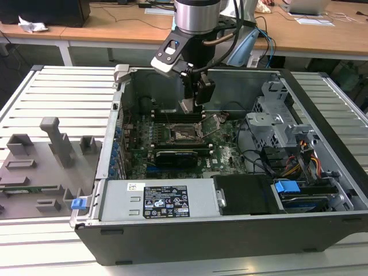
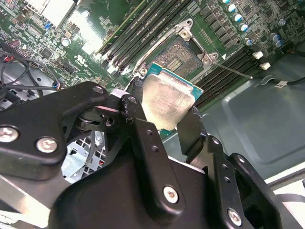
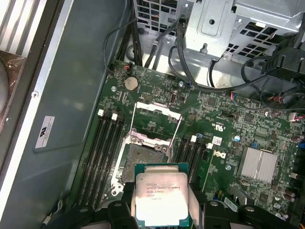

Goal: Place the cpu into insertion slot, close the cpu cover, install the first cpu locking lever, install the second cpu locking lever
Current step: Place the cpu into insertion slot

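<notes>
**Exterior view:** The arm's gripper [image 1: 191,106] is hanging inside the open computer case [image 1: 230,236], which is lying on the slatted table [image 1: 57,92]. It is poised just above the insertion slot [image 1: 185,134] on the green motherboard [image 1: 227,152], toward the case's far wall.

**Second wrist view:** The jaws are set wide and are pinching the cpu [image 2: 167,100] by two opposite edges, its dull metal top facing the camera. The gripper [image 2: 164,119] is carrying the chip clear of the insertion slot [image 2: 178,55], near it but not touching. The slot's dark centre is lying bare. A thin locking lever [image 2: 231,68] is sticking out across the memory slots beside the socket. From here the chip's edges do not look squared to the socket's rim. To an onlooker that is the main worry, since a chip going down skewed or off-register could be bending the fine contacts in the slot.

**First wrist view:** The cpu [image 3: 162,195] is sitting between the black fingers of the gripper [image 3: 162,211], near the insertion slot [image 3: 143,160] and apart from it. The cpu cover [image 3: 159,109] is standing swung open on the slot's far side, so the opening is free.

Three other risks seem plausible:
- The hold is on thin edges only, so a slight slip could be dropping the chip crooked onto the socket.
- The memory slots are crowding both sides of the socket, so the fingers could be fouling them.
- A knock could be tipping the raised cover down onto the chip or the jaws.
</notes>
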### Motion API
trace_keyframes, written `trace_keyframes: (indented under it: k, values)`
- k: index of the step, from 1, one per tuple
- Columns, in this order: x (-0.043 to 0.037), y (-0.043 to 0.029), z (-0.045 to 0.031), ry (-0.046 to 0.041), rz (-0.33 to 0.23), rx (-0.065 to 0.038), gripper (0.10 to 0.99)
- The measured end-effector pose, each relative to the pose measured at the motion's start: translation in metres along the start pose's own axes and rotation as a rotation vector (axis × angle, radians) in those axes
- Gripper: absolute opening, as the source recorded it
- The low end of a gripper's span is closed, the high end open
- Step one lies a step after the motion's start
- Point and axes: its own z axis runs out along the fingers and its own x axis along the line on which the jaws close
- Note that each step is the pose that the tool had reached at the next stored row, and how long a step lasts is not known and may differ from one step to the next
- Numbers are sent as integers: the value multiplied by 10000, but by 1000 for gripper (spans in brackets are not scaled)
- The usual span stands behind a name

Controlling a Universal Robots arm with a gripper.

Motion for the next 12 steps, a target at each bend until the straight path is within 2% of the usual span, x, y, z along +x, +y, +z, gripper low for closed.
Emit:
trace_keyframes:
  k: [12]
  values:
    - [0, -2, 26, 3, 0, 9, 529]
